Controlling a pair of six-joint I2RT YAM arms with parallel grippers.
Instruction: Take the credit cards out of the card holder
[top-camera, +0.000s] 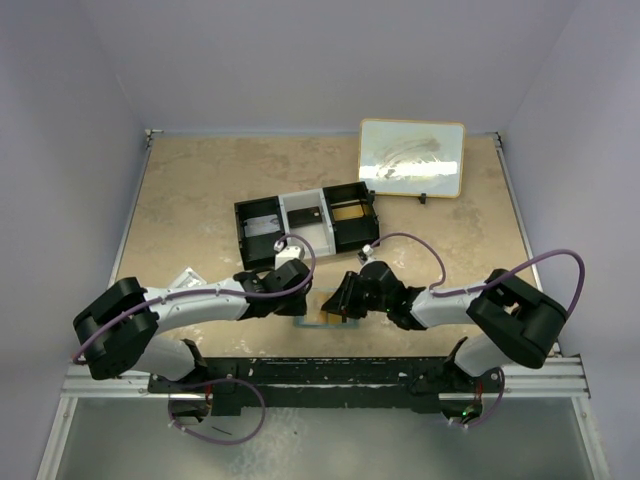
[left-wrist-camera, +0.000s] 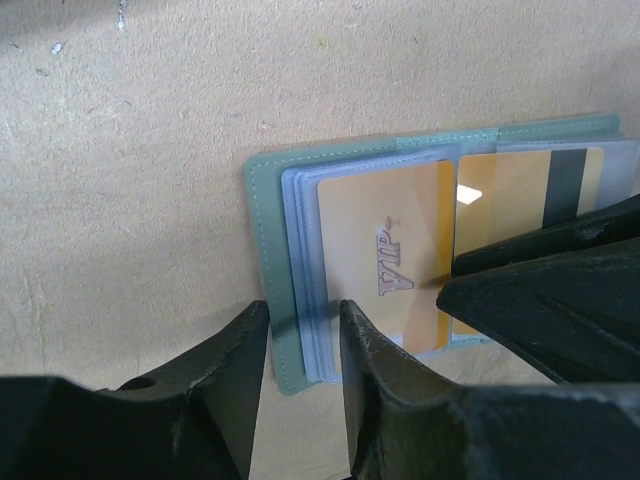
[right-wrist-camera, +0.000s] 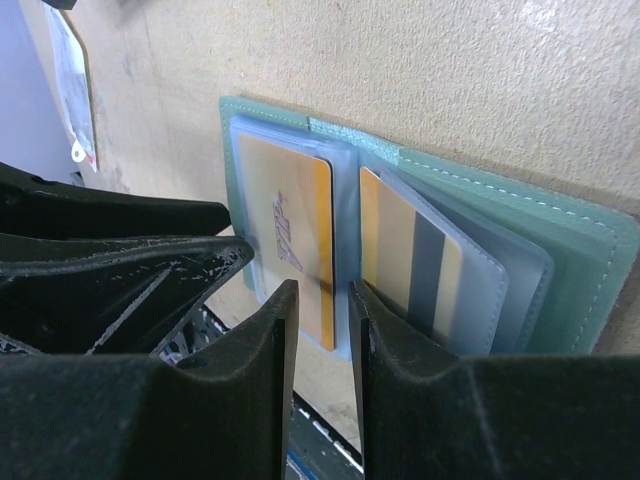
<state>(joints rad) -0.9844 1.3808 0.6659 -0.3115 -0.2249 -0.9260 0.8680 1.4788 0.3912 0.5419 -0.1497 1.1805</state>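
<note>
— Checking the card holder (left-wrist-camera: 264, 230) first: where?

— Spread open and flat on the tan table (top-camera: 200, 190), near the front edge, between both arms. Grey-green outside, pale blue sleeves inside.

— And in the sleeves?

— Two credit cards, both tucked in. Seen from the left wrist: an orange-tan VIP card (left-wrist-camera: 385, 250) on the left page and a striped card (left-wrist-camera: 520, 185), tan with a dark band, on the right page.

— Looking at the left gripper (left-wrist-camera: 303, 320) next?

— Down at the holder's left rim. Fingers narrow, with the cover's edge and the stack of sleeves showing in the gap. Cannot tell whether pinching or merely straddling.

— Right gripper (right-wrist-camera: 323, 295)?

— Set in from the opposite side, fingers likewise narrow, with the VIP card's inner edge in the gap, just beside the fold. From the left wrist, tips right at that card's edge. Cannot tell whether clamped on it.

— Anything else around?

— Farther back, a black-and-white tray (top-camera: 262, 205) with three compartments. Beyond that, to the right, a white board (top-camera: 411, 158) with a tan rim, propped up. Off to the left, beside the left arm, a clear packet (top-camera: 185, 278).
</note>
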